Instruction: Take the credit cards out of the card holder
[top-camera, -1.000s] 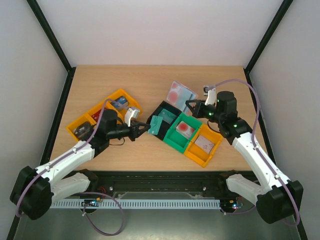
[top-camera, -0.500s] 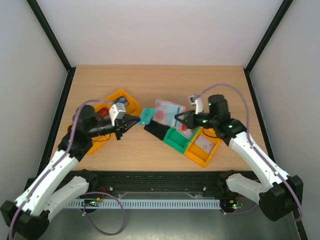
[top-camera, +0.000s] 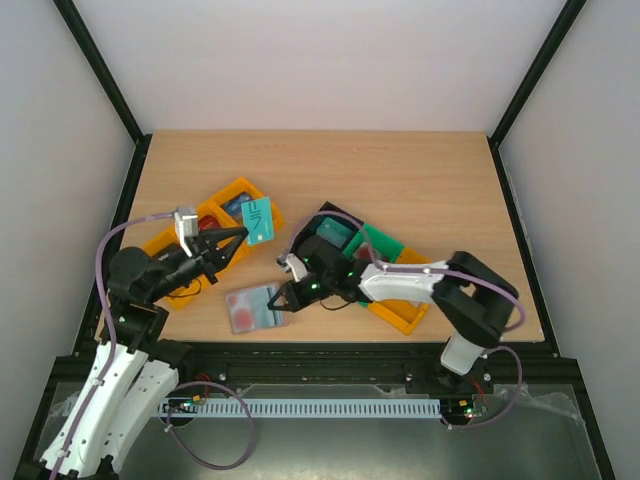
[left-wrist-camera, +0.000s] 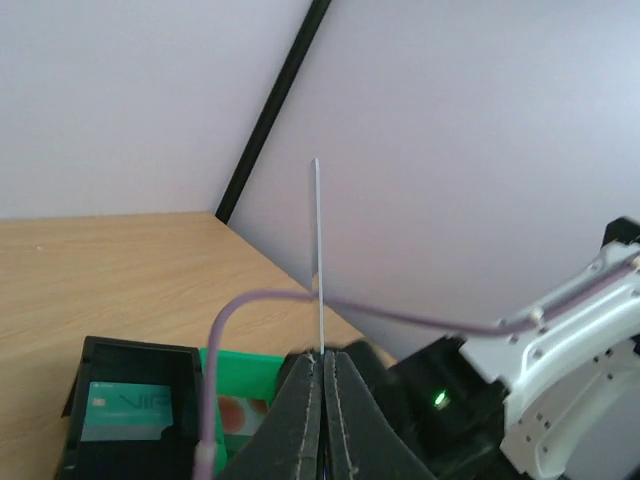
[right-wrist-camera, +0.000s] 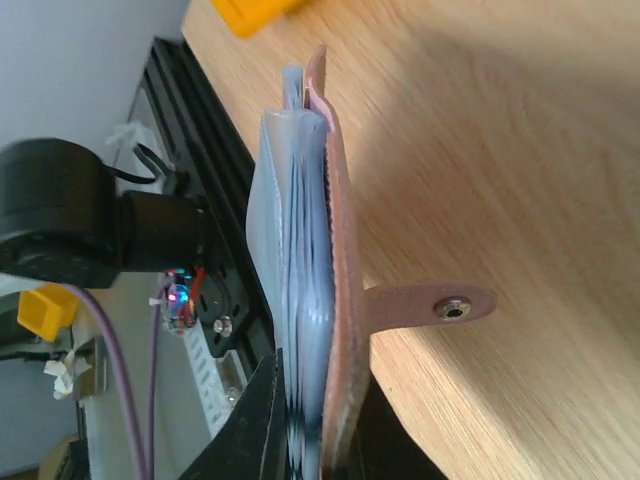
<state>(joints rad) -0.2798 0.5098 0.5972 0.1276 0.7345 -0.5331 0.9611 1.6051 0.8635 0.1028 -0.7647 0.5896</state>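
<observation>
The left gripper is pinched tight on one teal credit card, which stands up out of the fingertips to the left of the black bin, above the far right end of an orange bin. In the left wrist view the card shows only as a thin edge, so the grip is at its lowest part. The right gripper is nearly closed, clamped on the card holder, which sits in front of the black bin and a little to its left, low over the desk. Whether it touches the wood I cannot tell. From the right wrist its pale blue sleeves and pink cover are squeezed together, with the stud strap hanging free. This card looks to be out, and the step is probably to set it down. It would be best to bring it low and flat over a bin before letting the fingers part, since a card held by one edge can tip or flutter if dropped from height. The right gripper should hold the holder steady with its open side facing left, and grip lightly enough that the remaining cards are not pinched in their sleeves. The only readable writing is what looks like "VIP" on the held card and on a teal card lying inside the black bin. No other brand or label is legible.
</observation>
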